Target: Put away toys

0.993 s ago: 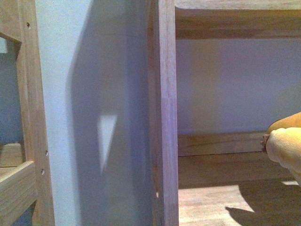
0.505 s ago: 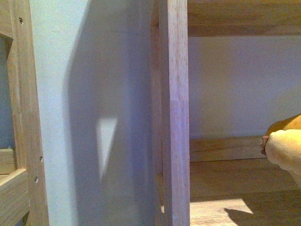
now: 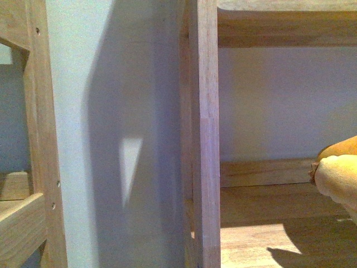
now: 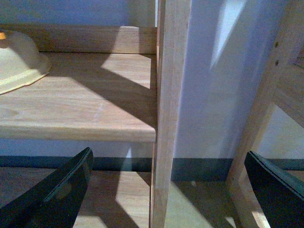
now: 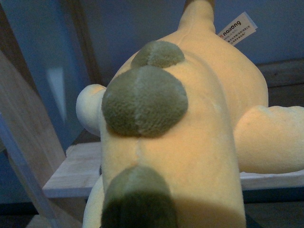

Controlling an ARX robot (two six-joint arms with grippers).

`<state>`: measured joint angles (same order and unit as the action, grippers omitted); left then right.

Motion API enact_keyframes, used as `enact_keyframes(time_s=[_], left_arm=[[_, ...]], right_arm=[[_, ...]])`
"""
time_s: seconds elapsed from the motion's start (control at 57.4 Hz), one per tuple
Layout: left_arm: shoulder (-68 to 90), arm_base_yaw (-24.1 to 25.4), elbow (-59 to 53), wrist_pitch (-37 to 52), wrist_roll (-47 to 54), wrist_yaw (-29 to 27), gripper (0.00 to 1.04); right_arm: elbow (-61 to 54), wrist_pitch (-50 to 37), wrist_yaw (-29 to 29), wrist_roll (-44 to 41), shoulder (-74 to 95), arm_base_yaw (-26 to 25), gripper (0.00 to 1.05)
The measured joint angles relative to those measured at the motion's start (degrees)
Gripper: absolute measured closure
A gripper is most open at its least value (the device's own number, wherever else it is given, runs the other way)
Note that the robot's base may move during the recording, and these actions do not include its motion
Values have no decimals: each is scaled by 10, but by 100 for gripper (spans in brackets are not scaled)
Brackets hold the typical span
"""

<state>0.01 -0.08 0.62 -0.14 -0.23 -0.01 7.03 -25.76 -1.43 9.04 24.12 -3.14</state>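
The plush animal [image 5: 180,142] fills the right wrist view: orange-yellow, with round green patches along its back and a white label [image 5: 237,27] near its far end. My right gripper is shut on it, its fingers hidden under the plush. In the front view only a pale yellow rounded part of the plush animal [image 3: 339,174] shows at the right edge, above the wooden shelf board [image 3: 268,237]. My left gripper [image 4: 166,190] is open, its dark fingers [image 4: 57,192] wide apart on either side of a wooden upright [image 4: 168,109], holding nothing.
A wooden shelf unit stands close in front, with an upright post [image 3: 203,134], a pale side panel [image 3: 111,111] and an upper board [image 3: 284,25]. In the left wrist view a cream rounded object [image 4: 19,61] lies on the shelf board [image 4: 80,109]. A second frame [image 4: 270,95] stands beside it.
The front view has swayed: the upright post shifted right, then partly back left. The plush stays at the right edge at about the same height.
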Motion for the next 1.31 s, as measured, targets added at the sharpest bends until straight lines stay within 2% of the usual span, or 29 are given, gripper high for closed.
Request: enact_keyframes(time_s=[0.453, 0.488, 0.575, 0.645, 0.836, 1.132, 1.219, 1.306], left_arm=[[0, 0, 0, 0, 0, 0, 6], [0, 0, 0, 0, 0, 0, 6], [0, 0, 0, 0, 0, 0, 6], [0, 0, 0, 0, 0, 0, 6], [0, 0, 0, 0, 0, 0, 6], [0, 0, 0, 0, 0, 0, 6], [0, 0, 0, 0, 0, 0, 6], [0, 0, 0, 0, 0, 0, 6]], right_arm=[[0, 1, 5, 0, -2, -1, 88], [3, 15, 30, -11, -2, -7, 88], [42, 123, 177, -70, -6, -45, 88], [74, 151, 201, -89, -17, -39, 88], [171, 205, 117, -100, -47, 39, 88], [264, 197, 7, -138, 7, 227, 88], [288, 197, 3, -151, 25, 248, 88], [319, 198, 10, -157, 42, 244, 88]])
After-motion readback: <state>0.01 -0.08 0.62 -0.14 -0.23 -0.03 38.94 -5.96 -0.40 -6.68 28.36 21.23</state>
